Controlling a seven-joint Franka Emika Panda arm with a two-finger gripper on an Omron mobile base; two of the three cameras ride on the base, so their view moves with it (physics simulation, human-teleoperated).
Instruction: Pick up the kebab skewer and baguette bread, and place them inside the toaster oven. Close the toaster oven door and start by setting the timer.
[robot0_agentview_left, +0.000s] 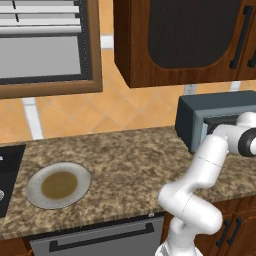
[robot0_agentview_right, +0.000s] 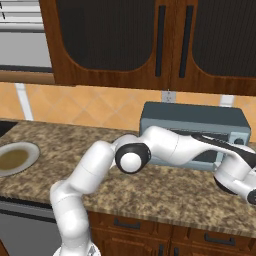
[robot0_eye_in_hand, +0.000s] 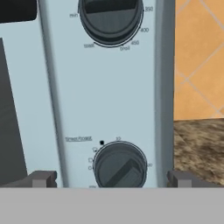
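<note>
The pincer (robot0_eye_in_hand: 112, 178) was seen with its two tips spread wide apart, one at either side of the lower dial (robot0_eye_in_hand: 120, 166) on the toaster oven (robot0_agentview_right: 195, 120), nothing being clamped between them. The dial was framed between the tips but was not shown touched by either. A second dial (robot0_eye_in_hand: 110, 19) was set higher on the same pale control panel (robot0_eye_in_hand: 109, 96), with the dark window strip of the toaster oven door (robot0_eye_in_hand: 11, 109) at the panel's left in the hand view. The oven was pictured standing on the speckled brown surface (robot0_agentview_left: 130, 160) against the orange tiled wall (robot0_agentview_left: 125, 110), below a dark wooden wall cabinet (robot0_agentview_left: 175, 40). Much of the oven's front was masked by the white arm (robot0_agentview_right: 165, 145) in the right base view. A round grey plate (robot0_agentview_left: 34, 185) with a brownish centre was shown lying well apart from the oven, near the surface's left end, beside a dark cooktop (robot0_agentview_left: 10, 175). A window frame (robot0_agentview_left: 50, 50) was seen above it.
</note>
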